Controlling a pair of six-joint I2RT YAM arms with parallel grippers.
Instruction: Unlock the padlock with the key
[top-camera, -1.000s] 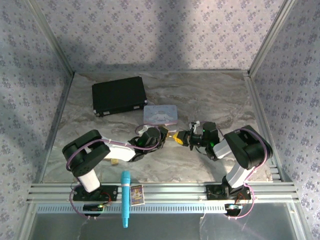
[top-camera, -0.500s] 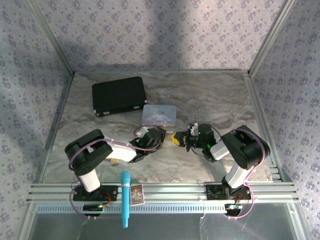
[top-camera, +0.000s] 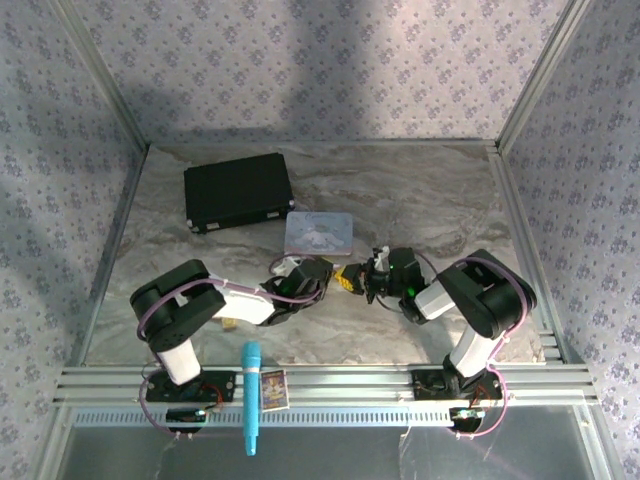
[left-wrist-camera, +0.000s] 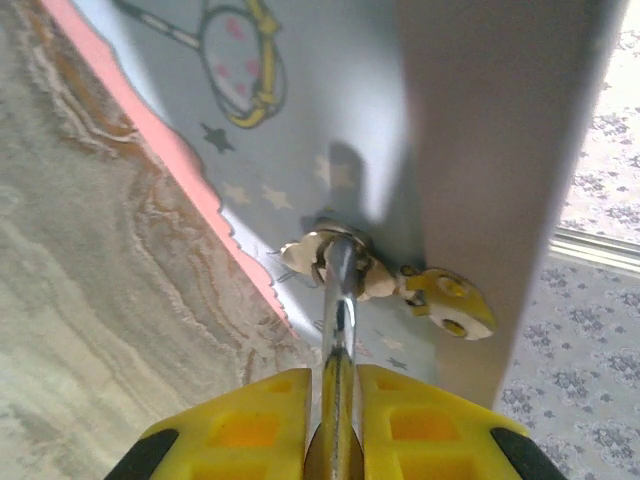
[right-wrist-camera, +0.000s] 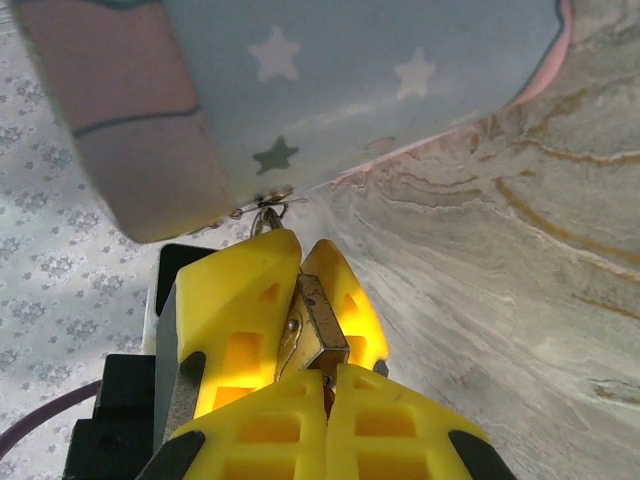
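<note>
While my yellow-fingered left hand (left-wrist-camera: 335, 385) clamped the tiny brass-gold padlock (right-wrist-camera: 310, 335) just beside the pastel star-printed tin (right-wrist-camera: 350, 80), my right hand (right-wrist-camera: 327, 385), clenched shut at its base, should, I judged, hold the thin silvery key, too small to see, straight, then twist gently without levering.

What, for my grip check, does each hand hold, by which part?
Left hand pinches the padlock by its brass body; right hand: cannot be told.
</note>
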